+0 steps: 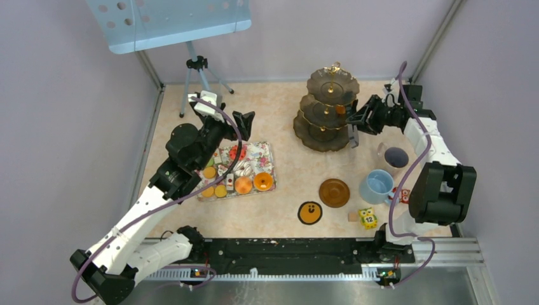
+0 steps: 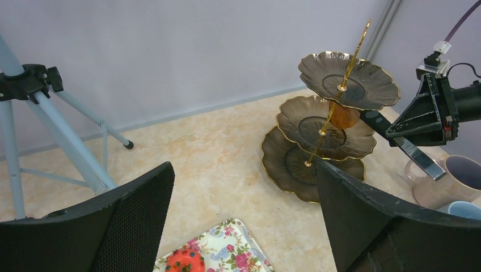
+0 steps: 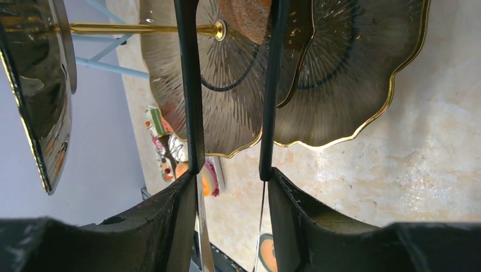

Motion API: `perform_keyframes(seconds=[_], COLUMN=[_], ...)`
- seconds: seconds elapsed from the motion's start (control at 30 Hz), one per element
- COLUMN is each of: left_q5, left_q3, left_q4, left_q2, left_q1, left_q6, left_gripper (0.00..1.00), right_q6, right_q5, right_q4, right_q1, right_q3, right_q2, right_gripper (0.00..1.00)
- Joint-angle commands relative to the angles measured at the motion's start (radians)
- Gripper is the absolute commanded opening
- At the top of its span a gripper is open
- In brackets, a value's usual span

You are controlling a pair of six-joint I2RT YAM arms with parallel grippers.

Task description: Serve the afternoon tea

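Stand dark, ribbed, scalloped, gold-rimmed | rough orange pastry on its middle tier | right gripper thin blades apart; only its wrist view shows us pastry through the gap | left gripper mesh pads spread, empty, near floral tray

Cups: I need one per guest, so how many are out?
2: a light blue cup right of the brown saucer, a pale pink mug just beyond it; the right arm could hide another.

Orange pastry sits on middle tier of dark gold-trimmed stand
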Motion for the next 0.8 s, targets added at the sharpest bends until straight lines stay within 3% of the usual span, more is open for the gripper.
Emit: perform_keyframes(seconds=[0.0,0.43,0.77], left_q5=[-0.002,0.002,-0.004], left_q3=[-0.012,-0.016,-0.020], left_q4=[0.052,0.055,0.056], left_q2=[-0.012,-0.008,-0.008], left_q1=[0.000,0.000,0.000], left_q6=[0.002,-0.002,-0.001], left_gripper=[0.99,0.99,0.99], right_q6=[-0.025,-0.013,-0.107], right_q5=[0.034,0.100,0.219], right_q4=[-0.008,-0.045,-0.195], right_q1=[0.006,-0.046,-0.065], right_q3=[0.063,0.009,-0.114], right_q2=[-0.016,-0.155,-0.359], right_gripper=[0.46,0.46,0.45])
